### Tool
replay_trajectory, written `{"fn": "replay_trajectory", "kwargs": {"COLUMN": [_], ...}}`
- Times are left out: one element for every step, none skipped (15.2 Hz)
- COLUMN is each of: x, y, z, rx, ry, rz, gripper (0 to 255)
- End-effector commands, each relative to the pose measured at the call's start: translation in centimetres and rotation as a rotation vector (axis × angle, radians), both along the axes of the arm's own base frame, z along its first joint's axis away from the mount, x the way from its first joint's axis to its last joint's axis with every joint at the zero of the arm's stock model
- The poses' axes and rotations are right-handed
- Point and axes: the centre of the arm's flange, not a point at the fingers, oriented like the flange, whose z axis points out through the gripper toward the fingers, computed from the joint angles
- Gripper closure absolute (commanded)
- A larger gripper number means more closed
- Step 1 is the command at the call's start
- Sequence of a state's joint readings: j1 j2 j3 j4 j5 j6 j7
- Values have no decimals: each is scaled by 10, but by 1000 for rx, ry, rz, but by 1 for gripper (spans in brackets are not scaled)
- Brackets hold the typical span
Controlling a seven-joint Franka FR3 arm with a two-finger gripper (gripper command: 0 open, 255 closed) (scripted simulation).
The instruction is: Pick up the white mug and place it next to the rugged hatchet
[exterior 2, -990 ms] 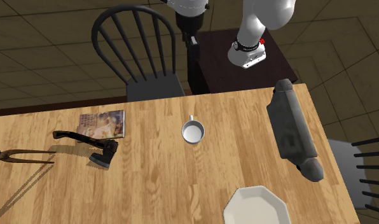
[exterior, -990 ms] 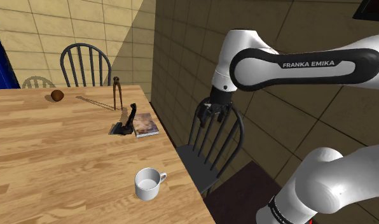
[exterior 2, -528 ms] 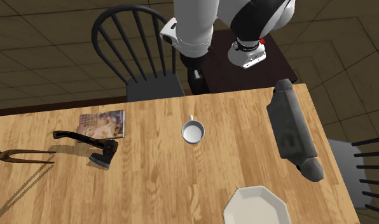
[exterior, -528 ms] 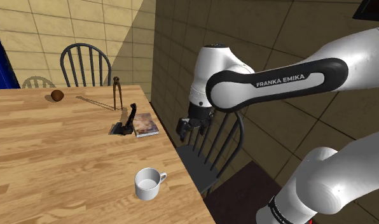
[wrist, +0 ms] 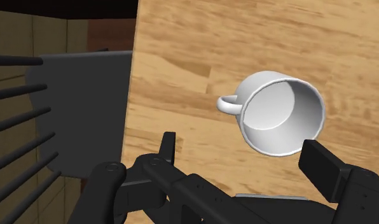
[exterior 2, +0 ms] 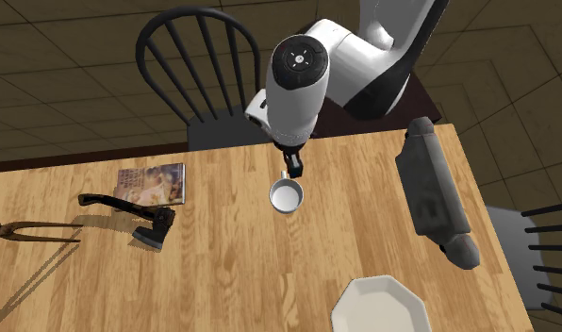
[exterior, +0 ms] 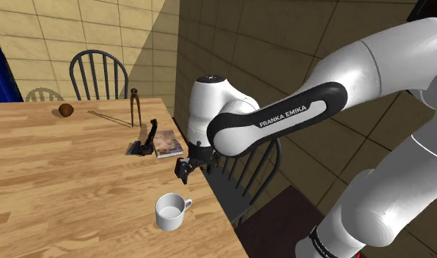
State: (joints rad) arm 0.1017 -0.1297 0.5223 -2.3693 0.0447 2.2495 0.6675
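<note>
Right now my claw (exterior: 184,170) hovers with its fingers spread wide and nothing between them, just above the white mug (exterior: 171,212) and a little off its handle side. The mug stands upright on the wooden table (exterior: 63,183), mouth up, its handle pointing at the table edge where a dark chair (exterior: 243,172) stands. To do this well, I judge I should centre over the mug, set my fingers to straddle its wall clear of the handle, and come straight down before closing, since a glancing touch could tip or shove it. The hatchet (exterior: 145,139) sits well apart from the mug on the same table, a small book (exterior: 167,144) just beside it. Farther from the mug rest a white plate (exterior 2: 378,307) and a long grey object (exterior 2: 432,189); tiled walls stand behind the table.
</note>
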Motion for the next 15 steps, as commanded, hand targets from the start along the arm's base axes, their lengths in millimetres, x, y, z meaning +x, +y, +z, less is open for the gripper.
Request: {"fn": "replay_trajectory", "kwargs": {"x": [6, 8, 11, 13, 16, 18, 20, 23, 25, 28, 30, 31, 31, 31, 31], "y": [23, 33, 44, 54, 65, 75, 86, 96, 107, 117, 127, 131, 131, 131, 131], "z": [-17, -25, -33, -41, -49, -57, -66, -74, -82, -90, -99, -102, -107, -112, -118], "rx": [-2, -4, -6, -8, -10, -13, -15, -17, -19, -21, -23, -24, -24, -24, -24], "ry": [1, 2, 3, 4, 5, 6, 7, 8, 9, 10, 11, 12, 12, 12, 12], "rz": [-1, -1, -1, -1, -1, -1, -1, -1, -1, -1, -1, -1, -1, -1, -1], "gripper": [0, 0, 0, 0, 0, 0, 0, 0, 0, 0, 0, 0, 0, 0, 0]}}
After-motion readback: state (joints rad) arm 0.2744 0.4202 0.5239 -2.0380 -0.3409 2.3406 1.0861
